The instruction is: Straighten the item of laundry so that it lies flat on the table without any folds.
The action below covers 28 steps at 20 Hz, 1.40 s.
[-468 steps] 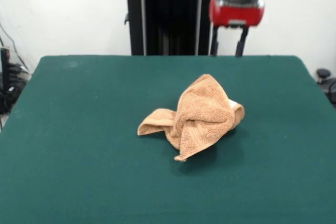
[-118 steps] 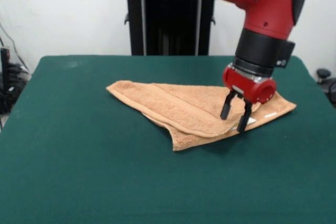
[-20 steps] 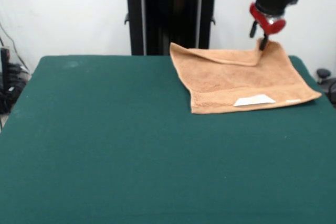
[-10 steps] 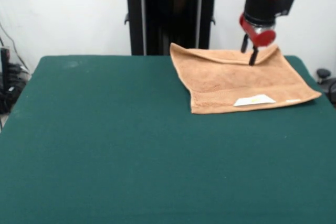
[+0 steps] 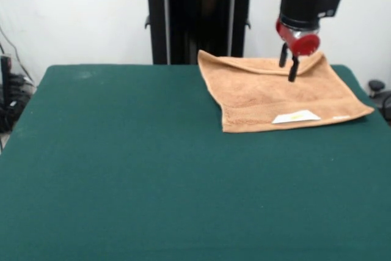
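The tan terry towel lies spread out at the far right of the dark green table. Its far edge is folded over in a narrow strip, and its far right corner stands up a little. A white label shows near its front edge. My gripper hangs just above the towel's far edge, next to the raised corner. It is open and empty, with both dark fingers apart.
The black robot pedestal stands behind the table's far edge. Cables and dark gear sit off the table's left side. A dark object sits off its right side, where the towel's right corner reaches the table edge.
My gripper has moved right and down. The towel was crumpled in the middle of the table and now lies spread out at the far right.
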### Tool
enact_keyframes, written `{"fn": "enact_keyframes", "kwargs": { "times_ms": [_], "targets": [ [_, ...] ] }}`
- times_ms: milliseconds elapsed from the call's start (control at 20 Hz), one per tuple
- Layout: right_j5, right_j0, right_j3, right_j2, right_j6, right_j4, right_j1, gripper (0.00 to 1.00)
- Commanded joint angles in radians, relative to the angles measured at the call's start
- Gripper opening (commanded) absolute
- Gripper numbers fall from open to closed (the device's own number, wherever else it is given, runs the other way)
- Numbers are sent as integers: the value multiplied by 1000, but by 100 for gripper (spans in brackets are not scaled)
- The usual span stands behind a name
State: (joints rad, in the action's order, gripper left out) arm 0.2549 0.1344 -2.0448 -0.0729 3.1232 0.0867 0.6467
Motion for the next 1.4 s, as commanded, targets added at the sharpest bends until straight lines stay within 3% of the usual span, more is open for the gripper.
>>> {"fn": "enact_keyframes", "kwargs": {
  "times_ms": [50,250,500,700,950,1200,1400],
  "targets": [
    [-107,-35,67,99,22,6,-41,100],
    [-290,-65,110,146,55,-3,-145,100],
    [-356,16,221,35,40,15,-271,100],
    [-315,70,271,-39,19,54,-337,100],
    [-309,67,287,-32,24,48,-370,100],
    [-195,128,291,-93,20,62,-348,100],
    [-119,118,276,-90,-2,36,-314,100]
  ]
}}
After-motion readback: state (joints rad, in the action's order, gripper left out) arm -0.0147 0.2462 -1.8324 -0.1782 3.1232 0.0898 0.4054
